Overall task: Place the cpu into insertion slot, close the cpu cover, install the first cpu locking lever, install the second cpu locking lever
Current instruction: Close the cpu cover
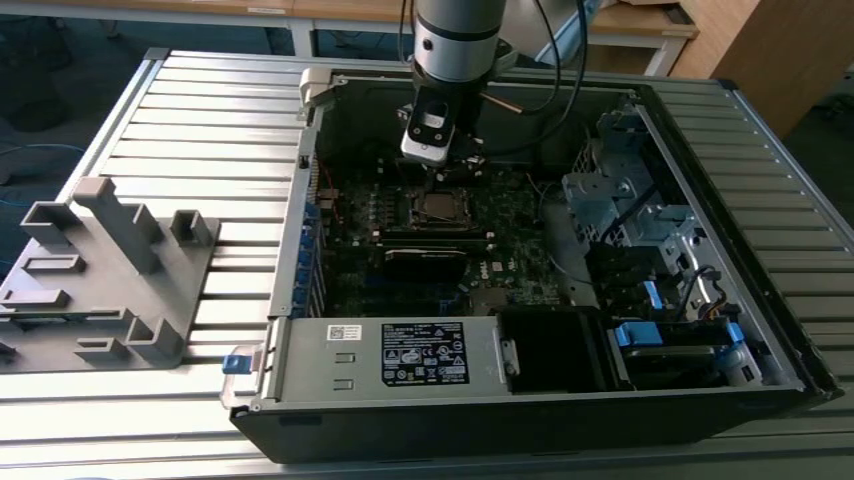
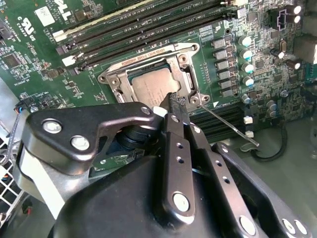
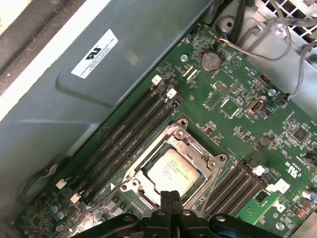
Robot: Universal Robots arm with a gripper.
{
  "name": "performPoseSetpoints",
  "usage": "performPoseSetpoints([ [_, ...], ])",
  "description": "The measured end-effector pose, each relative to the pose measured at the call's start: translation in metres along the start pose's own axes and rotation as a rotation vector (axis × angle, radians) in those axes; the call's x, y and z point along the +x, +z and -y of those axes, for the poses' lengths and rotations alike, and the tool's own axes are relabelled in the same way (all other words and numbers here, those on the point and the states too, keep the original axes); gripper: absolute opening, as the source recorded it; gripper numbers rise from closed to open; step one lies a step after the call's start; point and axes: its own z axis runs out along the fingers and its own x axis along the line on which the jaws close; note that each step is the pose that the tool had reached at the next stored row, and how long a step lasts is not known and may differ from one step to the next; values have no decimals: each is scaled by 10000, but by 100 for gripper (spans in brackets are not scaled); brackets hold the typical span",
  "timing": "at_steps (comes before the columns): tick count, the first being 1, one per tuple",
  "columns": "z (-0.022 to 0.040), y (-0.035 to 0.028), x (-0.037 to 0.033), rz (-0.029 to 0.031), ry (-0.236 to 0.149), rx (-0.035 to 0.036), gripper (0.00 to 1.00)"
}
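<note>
Here, the arm (image 1: 454, 40) is hanging over the open computer case (image 1: 287, 250) in the upper middle of the exterior view. The case is lying on the slatted desk (image 1: 200, 130).

The claw (image 2: 176, 100) is closed, its two fingers (image 3: 163, 203) meeting flat with nothing seen between them. Its tip is sitting at the edge of the cpu cover (image 3: 198, 148); whether it is touching or just above, I cannot tell.

The cpu (image 3: 173, 171) is resting in the insertion slot (image 2: 190, 79) at the middle of the motherboard (image 3: 247, 114). The cover is lying down over it, its window framing the chip. A thin lever (image 2: 230, 126) is standing free from a corner of the socket frame.

Doing this step well is probably calling for the closed tip to bear on the metal frame or the rod alone, never on the chip's top. A slow, light push seems best, since the rod is looking thin and springy and could be slipping off smooth fingers.

Counting:
- one cpu
- one slot
- one cover
- one free lever
- two fingers
- two banks of memory slots (image 3: 124, 144), one on either side of the socket
- one grey fixture (image 1: 100, 270) at the exterior view's left
</note>
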Motion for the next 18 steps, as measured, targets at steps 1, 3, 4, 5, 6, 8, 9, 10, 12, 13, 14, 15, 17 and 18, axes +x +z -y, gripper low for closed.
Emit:
performPoseSetpoints([
  [1,0,0,0,0,0,0,11],
  [3,0,0,0,0,-1,0,11],
  [4,0,0,0,0,-1,-1,11],
  [5,0,0,0,0,-2,-1,11],
  [6,0,0,0,0,-7,-1,11],
  [8,0,0,0,-1,-27,0,11],
  [9,0,0,0,-1,-29,0,11],
  [10,0,0,0,-1,-30,1,11],
  [12,0,0,0,-1,-32,0,11],
  [13,0,0,0,-1,-32,0,11],
  [14,0,0,0,-1,-33,1,11],
  [15,0,0,0,-1,-34,1,11],
  [17,0,0,0,-1,-34,0,11],
  [18,0,0,0,-1,-34,0,11],
])
